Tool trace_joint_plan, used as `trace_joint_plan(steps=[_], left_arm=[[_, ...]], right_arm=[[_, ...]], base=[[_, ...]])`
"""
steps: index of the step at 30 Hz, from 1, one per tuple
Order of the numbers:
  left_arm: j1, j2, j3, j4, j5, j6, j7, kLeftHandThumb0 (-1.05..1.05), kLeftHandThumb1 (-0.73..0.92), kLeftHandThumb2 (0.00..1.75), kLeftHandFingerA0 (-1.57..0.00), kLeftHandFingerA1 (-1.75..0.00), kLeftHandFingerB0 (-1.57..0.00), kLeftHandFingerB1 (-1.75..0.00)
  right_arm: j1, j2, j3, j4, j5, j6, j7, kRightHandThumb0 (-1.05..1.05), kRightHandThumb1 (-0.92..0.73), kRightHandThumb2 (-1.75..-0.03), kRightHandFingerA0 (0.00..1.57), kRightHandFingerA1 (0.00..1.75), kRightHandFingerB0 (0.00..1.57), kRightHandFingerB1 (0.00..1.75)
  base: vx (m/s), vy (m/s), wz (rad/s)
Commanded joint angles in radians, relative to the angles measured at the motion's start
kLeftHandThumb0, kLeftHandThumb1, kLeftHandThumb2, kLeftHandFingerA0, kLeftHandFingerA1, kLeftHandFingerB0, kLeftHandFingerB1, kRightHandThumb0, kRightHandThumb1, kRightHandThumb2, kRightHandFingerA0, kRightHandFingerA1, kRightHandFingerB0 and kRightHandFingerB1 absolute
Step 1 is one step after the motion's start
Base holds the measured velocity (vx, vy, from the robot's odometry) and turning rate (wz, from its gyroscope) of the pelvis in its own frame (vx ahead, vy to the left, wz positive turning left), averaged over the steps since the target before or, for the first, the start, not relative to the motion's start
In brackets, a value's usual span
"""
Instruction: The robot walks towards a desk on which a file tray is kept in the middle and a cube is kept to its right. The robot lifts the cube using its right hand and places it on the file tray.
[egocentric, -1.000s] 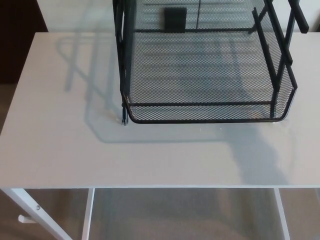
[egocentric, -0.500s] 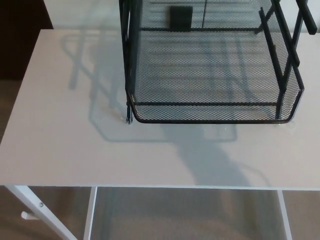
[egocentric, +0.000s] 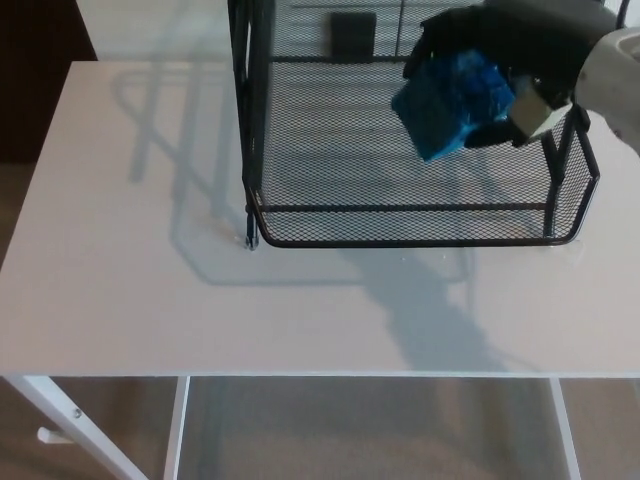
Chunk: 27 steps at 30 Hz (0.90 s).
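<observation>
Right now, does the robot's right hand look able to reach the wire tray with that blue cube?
Probably yes. The right hand, shut on the blue cube, hangs over the right side of the file tray, and the mesh floor beneath looks bare. Only the side posts stand close.

My right hand (egocentric: 510, 40) is black, its wrist shell (egocentric: 615, 60) white. The cube (egocentric: 450, 100) in my fingers is bright blue, mottled lighter and darker. Under my hand the file tray (egocentric: 400, 243) is fine black mesh. Nearer me than the hand, the desk (egocentric: 150, 300) is plain white with grey shadows.
</observation>
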<state>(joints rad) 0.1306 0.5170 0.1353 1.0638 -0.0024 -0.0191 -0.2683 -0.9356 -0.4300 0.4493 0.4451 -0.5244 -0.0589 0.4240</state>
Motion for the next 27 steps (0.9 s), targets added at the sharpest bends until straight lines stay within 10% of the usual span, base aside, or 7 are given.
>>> trace_joint_plan(steps=[1,4,5,6,13,14,27], left_arm=[[-0.008,0.018,0.002,0.001,0.007,-0.004,0.001,-0.66,0.71,1.0,-0.25,-0.56,-0.12,-0.45],[-0.004,0.025,-0.017,0.021,0.027,-0.043,0.004,-0.67,0.71,1.02,-0.27,-0.56,-0.11,-0.45],[-0.001,0.023,-0.006,0.013,0.011,-0.022,-0.002,-0.65,0.71,1.0,-0.27,-0.55,-0.16,-0.46],[-0.002,0.022,-0.006,0.01,0.012,-0.015,0.005,-0.66,0.71,1.01,-0.29,-0.57,-0.16,-0.46],[-0.016,0.018,0.003,0.033,0.002,-0.016,-0.001,-0.61,0.88,0.66,-0.28,-0.48,-0.19,-0.31],[-0.007,0.02,0.002,0.015,0.002,-0.014,-0.006,-0.65,0.71,1.0,-0.23,-0.55,-0.11,-0.45],[-0.004,0.019,-0.01,0.047,0.022,-0.031,0.01,-0.67,0.7,1.0,-0.27,-0.56,-0.16,-0.45]], right_arm=[[0.006,-0.009,0.009,-0.01,-0.011,-0.017,0.051,-0.2,-0.65,-0.76,0.99,1.44,0.95,0.65],[0.024,-0.014,0.015,-0.06,-0.035,-0.018,0.037,-0.34,-0.72,-0.61,0.8,0.97,0.51,0.4],[0.006,-0.027,0.042,-0.096,-0.08,0.029,0.089,-0.5,-0.62,-0.67,0.03,0.33,0.04,0.18],[-0.002,-0.034,0.049,-0.113,-0.095,0.042,0.105,-0.7,-0.54,-0.75,0.0,0.0,0.0,0.01],[-0.014,-0.033,0.012,-0.163,-0.137,0.041,0.023,-0.96,-0.56,-0.94,0.0,0.27,0.0,0.08],[-0.03,-0.035,-0.013,-0.181,-0.121,0.053,0.039,-0.93,-0.55,-0.92,0.0,0.23,0.0,0.0],[0.038,-0.198,-0.349,-0.463,0.06,0.207,0.22,-0.92,-0.54,-0.81,0.0,0.11,0.0,0.0]], base=[[0.0,0.0,0.0],[0.0,0.0,0.0],[0.0,0.0,0.0],[0.0,0.0,0.0],[0.0,0.0,0.0],[0.0,0.0,0.0],[0.0,0.0,0.0]])
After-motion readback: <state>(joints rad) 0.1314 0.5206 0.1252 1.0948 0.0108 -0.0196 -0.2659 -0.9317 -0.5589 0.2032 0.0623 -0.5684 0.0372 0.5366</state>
